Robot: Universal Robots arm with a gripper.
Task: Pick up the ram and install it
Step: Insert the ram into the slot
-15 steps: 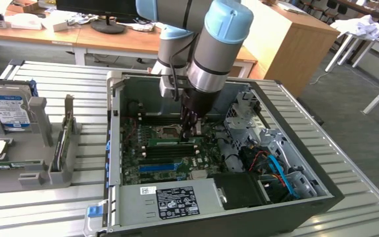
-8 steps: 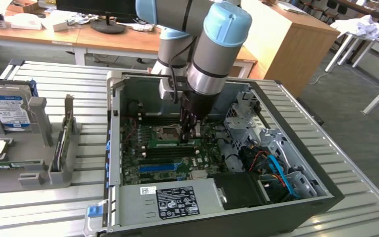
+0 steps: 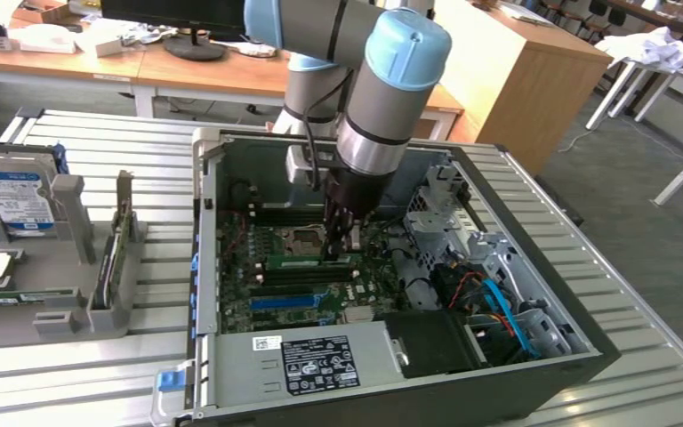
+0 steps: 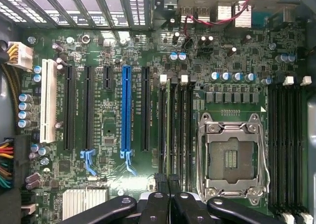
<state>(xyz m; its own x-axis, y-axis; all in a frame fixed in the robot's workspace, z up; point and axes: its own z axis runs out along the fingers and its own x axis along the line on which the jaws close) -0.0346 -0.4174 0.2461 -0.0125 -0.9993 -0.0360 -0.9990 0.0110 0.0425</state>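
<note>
Gripper (image 4: 167,178) is clenched at one end of the ram (image 4: 168,125), which sits along a black slot beside the processor socket (image 4: 229,157). I'd press straight down, no tilting.

Green ram (image 3: 296,261) (blue slot (image 4: 126,110), green motherboard (image 4: 109,115)).

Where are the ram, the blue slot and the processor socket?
ram (image 4: 169,120), wrist view, thin upper edge
blue slot (image 4: 126,110), wrist view, middle of strip
processor socket (image 4: 230,158), wrist view, centre opening
</note>
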